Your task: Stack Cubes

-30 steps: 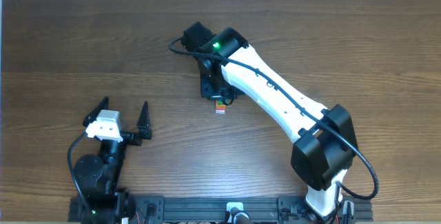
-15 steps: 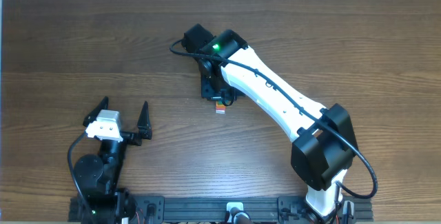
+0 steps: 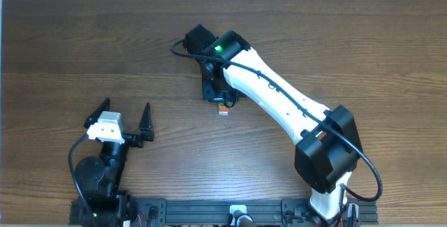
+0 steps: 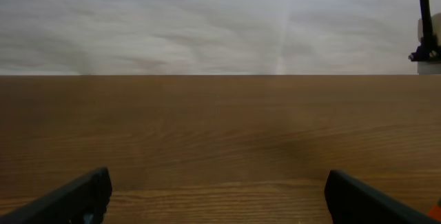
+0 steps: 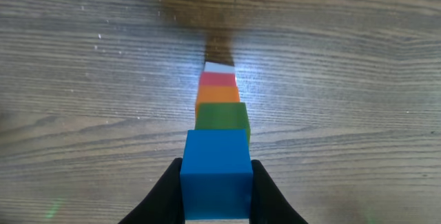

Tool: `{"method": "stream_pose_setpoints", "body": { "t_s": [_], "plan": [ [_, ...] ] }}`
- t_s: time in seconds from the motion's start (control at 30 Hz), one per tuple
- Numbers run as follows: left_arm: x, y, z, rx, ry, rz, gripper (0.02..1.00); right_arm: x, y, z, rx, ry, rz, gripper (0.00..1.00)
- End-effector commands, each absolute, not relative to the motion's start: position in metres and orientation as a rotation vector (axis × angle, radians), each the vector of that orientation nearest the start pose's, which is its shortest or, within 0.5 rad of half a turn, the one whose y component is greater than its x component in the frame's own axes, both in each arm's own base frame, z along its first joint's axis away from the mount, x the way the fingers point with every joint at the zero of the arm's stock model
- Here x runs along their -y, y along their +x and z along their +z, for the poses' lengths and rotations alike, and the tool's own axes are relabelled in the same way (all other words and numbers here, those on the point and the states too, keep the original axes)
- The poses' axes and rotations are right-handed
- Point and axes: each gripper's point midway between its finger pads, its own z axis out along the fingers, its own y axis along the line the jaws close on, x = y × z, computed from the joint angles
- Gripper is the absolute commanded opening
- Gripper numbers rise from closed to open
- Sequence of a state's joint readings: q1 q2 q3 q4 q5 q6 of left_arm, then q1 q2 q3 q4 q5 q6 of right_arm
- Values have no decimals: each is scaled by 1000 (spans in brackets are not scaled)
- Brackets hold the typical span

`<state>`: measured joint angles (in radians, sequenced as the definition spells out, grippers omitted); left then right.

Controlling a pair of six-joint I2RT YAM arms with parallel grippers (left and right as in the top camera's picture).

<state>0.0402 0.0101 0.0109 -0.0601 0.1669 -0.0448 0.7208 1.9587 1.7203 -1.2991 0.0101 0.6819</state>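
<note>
The right gripper point(image 5: 216, 191) is hardly stirring, its fingers still clamping the blue cube point(image 5: 215, 169) between them. Just past the fingertips it is sitting squarely on the green cube point(image 5: 222, 117) topping the tower point(image 5: 218, 86), so only the release is remaining. Well apart, the left gripper point(image 3: 126, 110) is idling, spread wide.

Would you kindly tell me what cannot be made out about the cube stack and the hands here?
- Top view: the right hand covers the stack; a coloured sliver shows, too small to count cubes.
- Right wrist view: whether the blue cube rests on the green cube or hangs just above it; the steep angle hides the joint.
- Left wrist view: the left hand, its fingers cut off by the edge.
</note>
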Motion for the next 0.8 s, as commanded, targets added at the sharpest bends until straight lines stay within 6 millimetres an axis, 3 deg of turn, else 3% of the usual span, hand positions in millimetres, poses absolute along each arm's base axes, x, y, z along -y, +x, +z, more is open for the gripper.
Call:
{"method": "stream_pose_setpoints", "body": {
  "t_s": [0.03,0.27,0.43,0.8],
  "plan": [
    [19,245,160,-1630,70,-128,998,-250,283,117,-3104,-51,35,51],
    [19,245,160,-1630,70,-128,998,-250,283,116,-3104,-52,35,99],
    [19,245,160,-1630,70,-128,998,-250,283,116,-3103,-52,35,386],
    [19,245,160,-1630,70,-128,998,-252,285,117,-3093,-51,47,632]
  ]
}}
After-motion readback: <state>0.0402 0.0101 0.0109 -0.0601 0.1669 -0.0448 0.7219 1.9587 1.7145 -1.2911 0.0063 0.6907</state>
